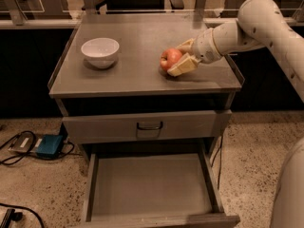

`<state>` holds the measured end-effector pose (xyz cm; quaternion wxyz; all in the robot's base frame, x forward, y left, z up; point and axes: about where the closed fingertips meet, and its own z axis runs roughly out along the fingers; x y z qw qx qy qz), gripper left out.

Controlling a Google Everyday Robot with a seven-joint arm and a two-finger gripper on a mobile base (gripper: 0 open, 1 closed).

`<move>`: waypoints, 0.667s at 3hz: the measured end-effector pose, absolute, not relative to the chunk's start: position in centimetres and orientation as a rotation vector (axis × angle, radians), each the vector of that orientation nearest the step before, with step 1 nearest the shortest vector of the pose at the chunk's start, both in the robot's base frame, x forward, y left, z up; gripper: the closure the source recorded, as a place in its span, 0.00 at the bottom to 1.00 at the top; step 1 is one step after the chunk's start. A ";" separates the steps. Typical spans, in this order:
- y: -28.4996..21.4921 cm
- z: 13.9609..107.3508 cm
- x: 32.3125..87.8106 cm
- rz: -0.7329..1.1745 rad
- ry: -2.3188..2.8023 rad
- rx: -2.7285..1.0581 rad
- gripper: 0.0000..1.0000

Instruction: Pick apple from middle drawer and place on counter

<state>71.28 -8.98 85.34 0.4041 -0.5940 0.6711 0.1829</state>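
1. The counter (142, 77) is the goal surface. The action sits in its right half, nearer the right edge than the left and about midway between the front and back edges.
2. The middle drawer (149, 186) stands pulled out below the front edge, floor bare. The fruit is no longer in it, so I judge the lifting part done.
3. The arm (266, 20) reaches in over the right edge, slanting down toward the worktop, which suits setting something low instead of dropping it.
4. The white bowl (100, 51) stands upright in the left half about midway between the front and back edges, well apart from the work, so it is no obstacle to the set-down.
5. The gripper (179, 57) lies low over the right half with its two fingers (183, 66) opening around the fruit from the right side, one behind and one in front.
6. The apple (170, 59) is between them, at or just above the surface; contact with the counter cannot be told. Being round, it has no marked long axis, and where its stem points is not clear.
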 end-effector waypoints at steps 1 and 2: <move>-9.0 85.3 71.3 0.462 1.694 -1.500 0.21; -9.0 85.3 71.3 0.462 1.694 -1.500 0.00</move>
